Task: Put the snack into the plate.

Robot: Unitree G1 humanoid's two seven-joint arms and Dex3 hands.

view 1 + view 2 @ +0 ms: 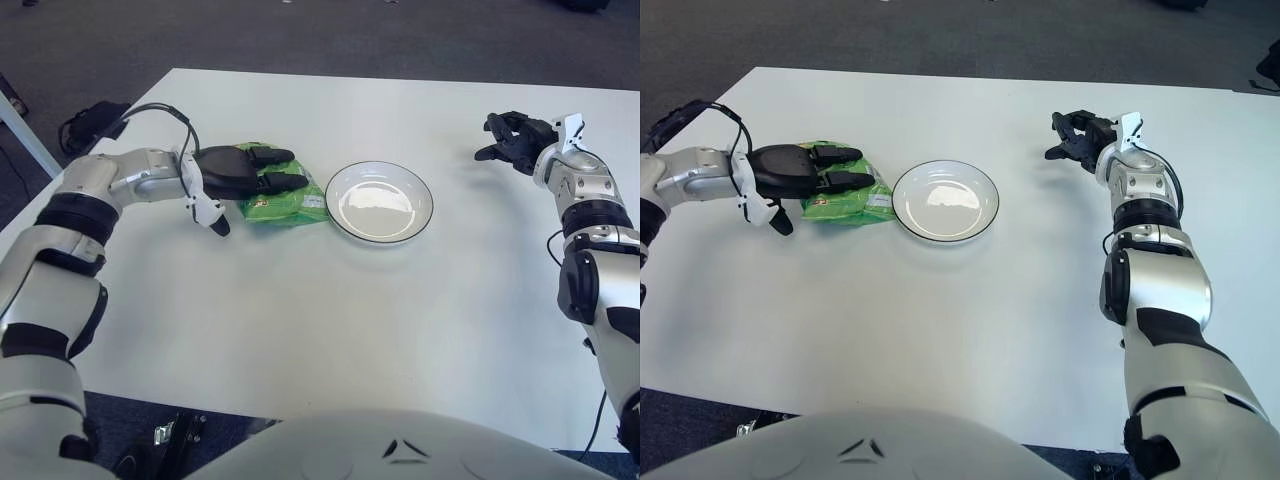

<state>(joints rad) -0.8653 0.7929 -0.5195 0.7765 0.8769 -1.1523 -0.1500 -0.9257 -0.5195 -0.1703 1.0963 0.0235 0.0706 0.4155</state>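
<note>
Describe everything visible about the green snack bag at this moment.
The green snack bag is a crinkled, glossy packet with a pale label strip, lying flat on the white table just left of the empty white plate, close to its rim. The left hand lies over its top, fingers extended across it, thumb down at its left side.

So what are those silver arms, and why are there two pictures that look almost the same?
The silver arms belong to a robot shaped a bit like a person. Its head has two camera eyes, side by side, looking down at a white table, so you get two nearly matching pictures.

On the table sits a green snack bag and, just to its right, a white plate with a dark rim and nothing on it.

The left hand has black fingers lying over the top of the bag; it is not gripping yet. The right hand shows far to the right of the plate, holding nothing.

The bag is not in the plate yet.
</note>
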